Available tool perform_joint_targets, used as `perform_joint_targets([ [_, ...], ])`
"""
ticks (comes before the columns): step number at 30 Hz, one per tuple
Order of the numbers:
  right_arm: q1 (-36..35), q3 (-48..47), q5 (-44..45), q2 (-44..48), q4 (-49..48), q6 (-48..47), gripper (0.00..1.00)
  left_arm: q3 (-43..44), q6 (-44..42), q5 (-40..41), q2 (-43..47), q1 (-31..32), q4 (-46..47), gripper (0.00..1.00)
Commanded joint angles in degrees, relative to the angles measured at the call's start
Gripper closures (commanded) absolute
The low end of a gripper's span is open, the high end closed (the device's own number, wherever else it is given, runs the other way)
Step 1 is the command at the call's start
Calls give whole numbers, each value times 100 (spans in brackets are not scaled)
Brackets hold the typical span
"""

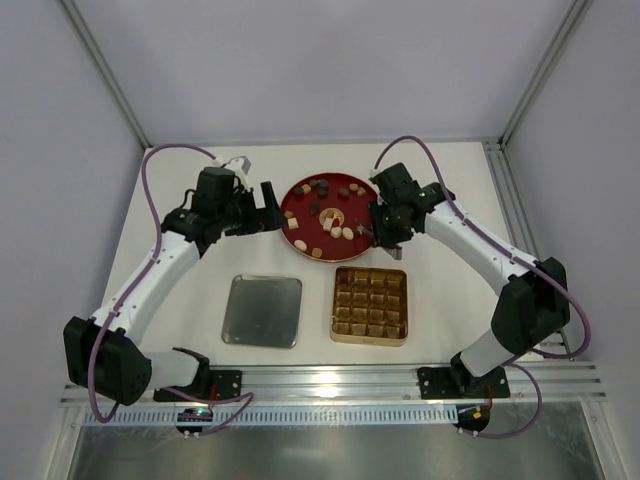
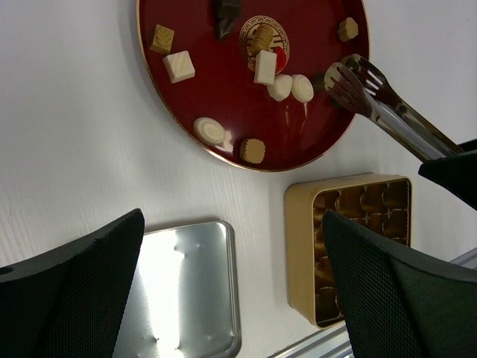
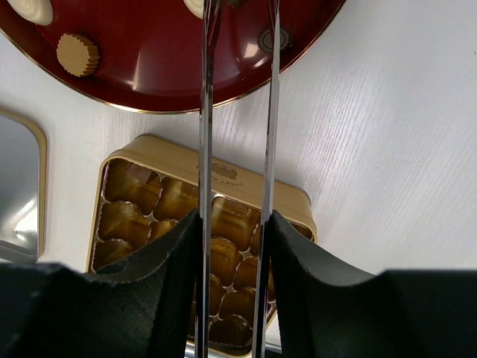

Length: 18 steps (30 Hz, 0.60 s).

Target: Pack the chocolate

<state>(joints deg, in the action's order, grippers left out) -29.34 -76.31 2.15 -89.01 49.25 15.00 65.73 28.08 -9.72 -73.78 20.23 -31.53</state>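
Note:
Several chocolate pieces lie on the red plate (image 1: pixel 303 236): a cream square (image 2: pixel 179 66), a tan fluted round (image 2: pixel 253 150), two cream ovals (image 2: pixel 291 87) and a dark piece (image 2: pixel 227 15). My right gripper (image 1: pixel 386 228) is part open around metal tongs (image 2: pixel 387 112), whose tips reach over the plate's right side beside a cream piece (image 2: pixel 332 74). I cannot tell whether the tips grip it. The tong arms (image 3: pixel 205 149) run between my right fingers (image 3: pixel 160 276). My left gripper (image 1: pixel 268 206) is open and empty at the plate's left edge.
A gold tin (image 1: pixel 369 341) with brown-gold gridded cells sits in front of the plate, also in the left wrist view (image 2: pixel 298 253) and the right wrist view (image 3: pixel 223 170). A silver lid (image 1: pixel 261 310) lies flat to its left. White walls enclose the table.

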Motion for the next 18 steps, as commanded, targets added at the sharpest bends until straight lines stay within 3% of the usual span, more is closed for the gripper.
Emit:
perform_joint_targets([
  [1,34,-217,-118,-63,-241,-112,58,1,-30,-75,-5,-28,191,0],
  [18,34,-200,-145,7,-302,-59,58,18,-21,-101,-40,-19,200,0],
])
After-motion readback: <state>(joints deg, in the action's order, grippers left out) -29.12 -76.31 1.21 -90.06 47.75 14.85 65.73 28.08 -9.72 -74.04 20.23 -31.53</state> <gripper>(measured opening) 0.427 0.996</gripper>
